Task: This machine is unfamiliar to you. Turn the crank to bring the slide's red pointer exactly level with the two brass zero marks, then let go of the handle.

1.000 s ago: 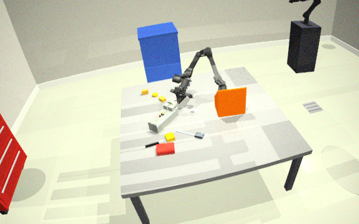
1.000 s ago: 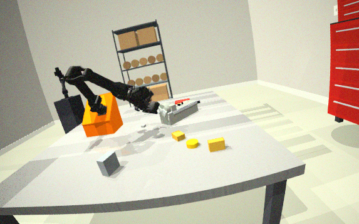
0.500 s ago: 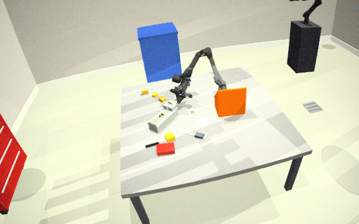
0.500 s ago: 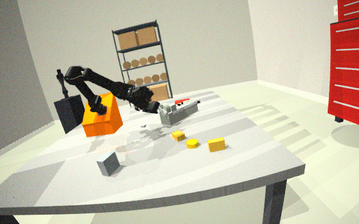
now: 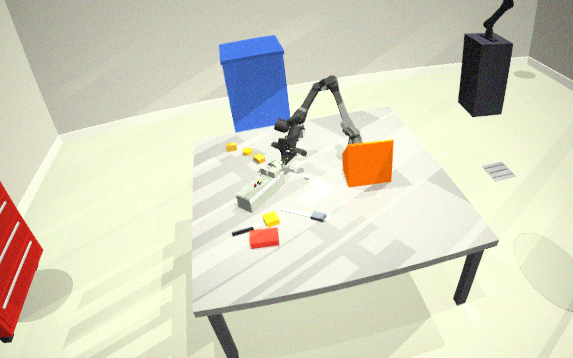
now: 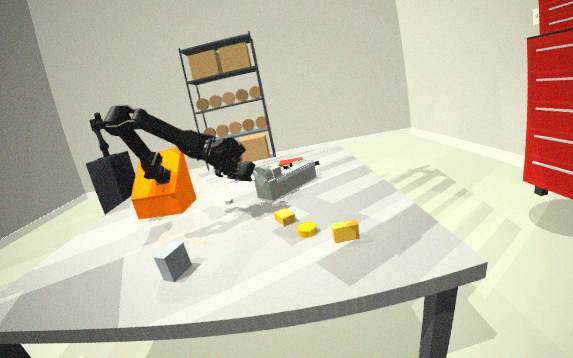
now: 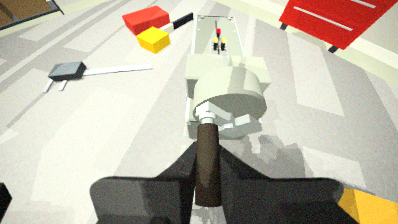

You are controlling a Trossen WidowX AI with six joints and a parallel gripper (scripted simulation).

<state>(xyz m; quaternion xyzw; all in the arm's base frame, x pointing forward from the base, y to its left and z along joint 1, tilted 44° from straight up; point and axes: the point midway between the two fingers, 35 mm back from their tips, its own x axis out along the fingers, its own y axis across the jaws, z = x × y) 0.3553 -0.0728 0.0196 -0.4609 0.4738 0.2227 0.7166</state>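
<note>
Crank handle (image 7: 208,160), the dark peg at the near end of the long grey machine (image 5: 261,189) on the table (image 5: 368,240), sits squeezed between the gripper's (image 7: 207,172) jaws so the arm can turn it. Far along the slide, the red pointer (image 7: 218,31) stands close to the brass marks (image 7: 219,43).

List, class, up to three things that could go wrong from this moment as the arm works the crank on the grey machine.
1. Overshoot: in the wrist view the red pointer sits beyond the two brass marks, so further cranking may carry it past level again.
2. Slip: the tool is shut on the dark handle near its end, so it could slide off.
3. Judging level is hard; pointer and marks look tiny and far away.
</note>
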